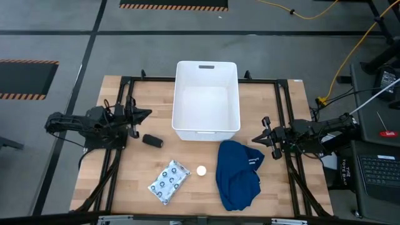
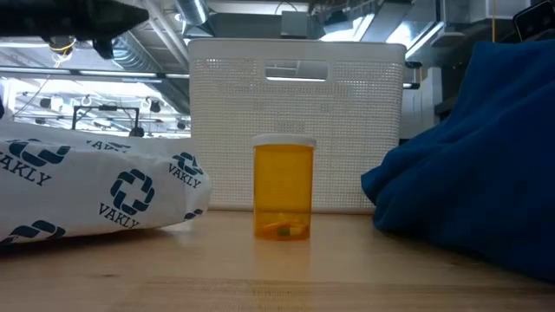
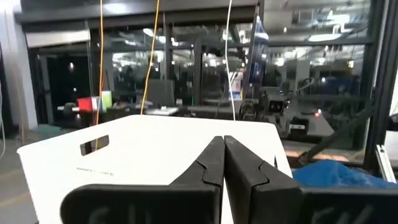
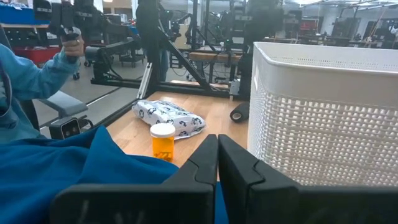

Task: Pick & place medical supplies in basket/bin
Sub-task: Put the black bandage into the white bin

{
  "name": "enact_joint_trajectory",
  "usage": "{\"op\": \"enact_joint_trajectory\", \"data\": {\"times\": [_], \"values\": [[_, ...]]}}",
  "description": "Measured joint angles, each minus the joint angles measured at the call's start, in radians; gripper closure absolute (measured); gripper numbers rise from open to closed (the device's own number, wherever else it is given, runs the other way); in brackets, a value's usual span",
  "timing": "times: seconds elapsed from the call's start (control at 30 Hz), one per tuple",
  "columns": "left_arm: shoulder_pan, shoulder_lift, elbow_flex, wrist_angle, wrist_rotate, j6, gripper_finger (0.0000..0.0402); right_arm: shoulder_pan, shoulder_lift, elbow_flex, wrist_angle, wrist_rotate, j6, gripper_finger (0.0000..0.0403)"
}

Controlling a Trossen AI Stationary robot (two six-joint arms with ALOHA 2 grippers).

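Nearest the front edge of the wooden table [image 1: 125,181] we found the white packet printed with blue rings [image 1: 168,182] lying flat. Just beside it stood the small round amber bottle with a white cap [image 1: 201,170], upright. Next to the bottle, toward our right arm's side, the dark blue cloth garment [image 1: 239,173] lay crumpled in a heap, one corner reaching toward the right gripper [image 1: 263,138].

Farther back, the small black oblong block [image 1: 152,141] rested on the wood near the left front corner of the white rectangular plastic tub [image 1: 206,131]. We could make out nothing lying in the tub. In the low view, the bottle [image 2: 284,188] stood in front of the tub's wall [image 2: 364,121], between the packet [image 2: 95,189] and the garment [image 2: 468,173].

Our left gripper [image 1: 141,115] hovered beside the tub's left wall, above and behind the block, its fingers [image 3: 239,165] pressed together on nothing. Our right gripper waited near the tub's right front corner, its fingers [image 4: 233,160] likewise closed and empty, above the garment's edge.

Beyond the table, a person's blue sleeve [image 4: 31,74] showed in the right wrist view.
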Motion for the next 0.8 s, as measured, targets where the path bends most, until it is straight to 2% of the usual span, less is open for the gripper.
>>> {"op": "enact_joint_trajectory", "data": {"times": [0.23,0.37,0.53,0.8], "values": [[0.0,0.003,0.145,-0.296,0.034,-0.095,0.04,0.0,0.0,0.0,0.007,0.005,-0.001,0.0386],[0.0,0.043,0.2,-0.413,0.044,-0.189,0.0399,0.0,0.0,0.0,0.01,0.06,-0.001,0.0386],[0.0,0.181,0.262,-0.536,0.051,-0.196,0.04,0.0,0.0,0.0,0.017,0.104,-0.001,0.0386],[0.0,0.425,0.428,-0.759,0.076,-0.197,0.04,0.0,0.0,0.0,0.018,0.108,-0.006,0.0386]]}}
